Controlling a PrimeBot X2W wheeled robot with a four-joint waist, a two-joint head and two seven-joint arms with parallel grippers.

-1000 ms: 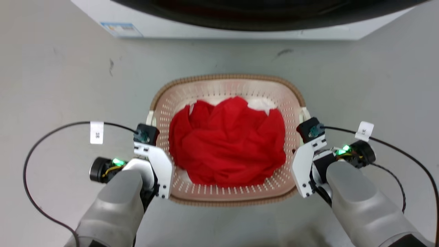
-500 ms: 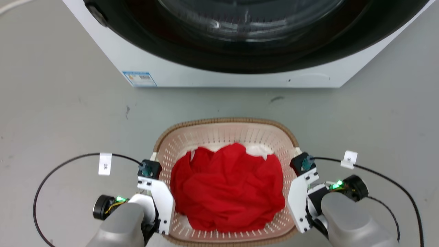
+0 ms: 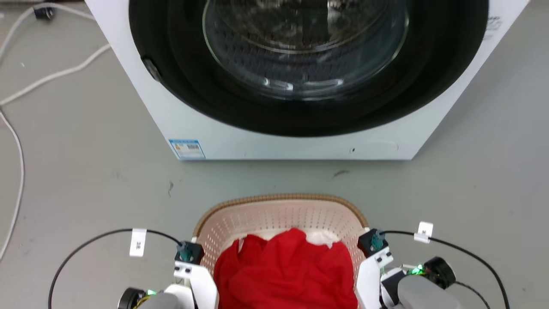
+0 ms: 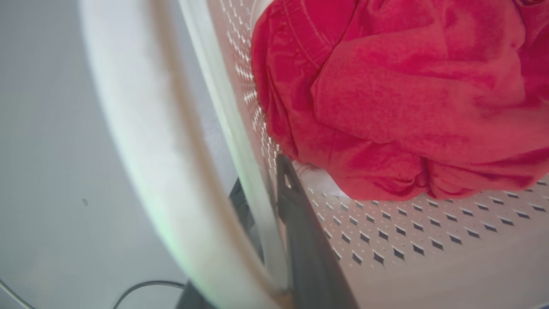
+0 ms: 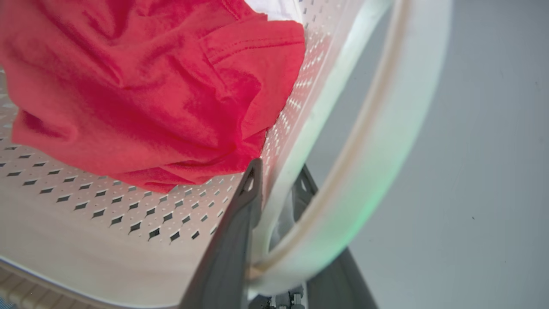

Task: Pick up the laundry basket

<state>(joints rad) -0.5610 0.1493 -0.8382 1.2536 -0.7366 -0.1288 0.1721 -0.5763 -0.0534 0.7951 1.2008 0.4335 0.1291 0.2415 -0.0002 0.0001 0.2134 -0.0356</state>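
Head view adds washing machine [image 3: 171, 124] (beyond the laundry basket [image 3: 283, 214]).

Inspection finds a blue-and-white label [image 3: 187, 149] on the washer [image 3: 279, 148] front, at its lower left corner. Its print and barcode-like lines are too small to read. Faint grey printing [image 3: 493, 23] at the washer's upper right edge is likewise illegible. The white tag [image 3: 137, 242] on the left cable [image 3: 103, 233] bears small dark characters that cannot be made out, and the tag [image 3: 424, 232] on the right cable [image 3: 403, 233] shows no legible mark.
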